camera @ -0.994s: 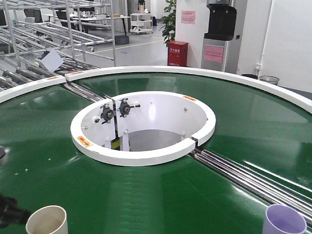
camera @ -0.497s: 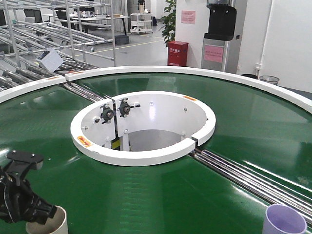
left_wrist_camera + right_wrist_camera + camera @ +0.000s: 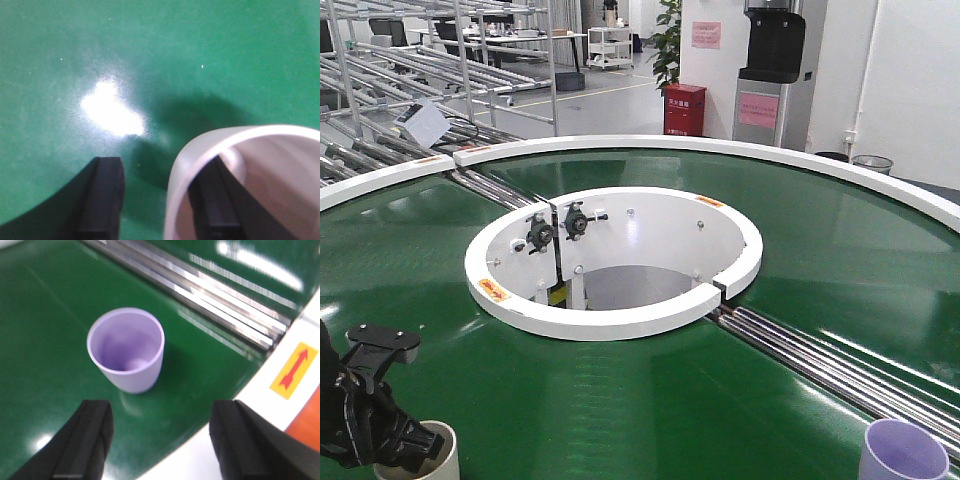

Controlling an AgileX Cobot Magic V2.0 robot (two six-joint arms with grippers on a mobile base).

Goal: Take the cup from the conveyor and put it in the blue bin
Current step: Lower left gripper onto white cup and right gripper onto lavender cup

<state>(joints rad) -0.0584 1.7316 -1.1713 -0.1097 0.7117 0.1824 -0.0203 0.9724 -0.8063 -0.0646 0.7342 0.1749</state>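
Two cups stand upright on the conveyor (image 3: 800,250) in the exterior front-facing view. The left gripper (image 3: 408,448), black, sits at the cream cup (image 3: 438,440), its tip overlapping the cup's near rim. The lavender cup (image 3: 903,452) stands well apart from that gripper, far off to its side on the belt. The round white-walled central opening (image 3: 620,215) lies ahead of the gripper.

Left wrist view: the left gripper (image 3: 159,205) straddles the wall of the cream cup (image 3: 260,136). One finger (image 3: 102,200) is outside the cup, with a strip of green belt showing between it and the wall. The other finger (image 3: 215,210) is inside, close to the inner wall. The jaws are parted, not clamped on the wall.

Right wrist view: the right gripper (image 3: 160,440) is spread wide with nothing between its fingers (image 3: 85,445). The lavender cup (image 3: 126,350) stands on the belt just ahead of the gripper, offset toward the finger at the frame's left. Steel rollers (image 3: 225,290) cross the belt beyond the cup. A white rim (image 3: 255,385) with a yellow label (image 3: 292,371) bearing a red arrow runs beside the other finger.
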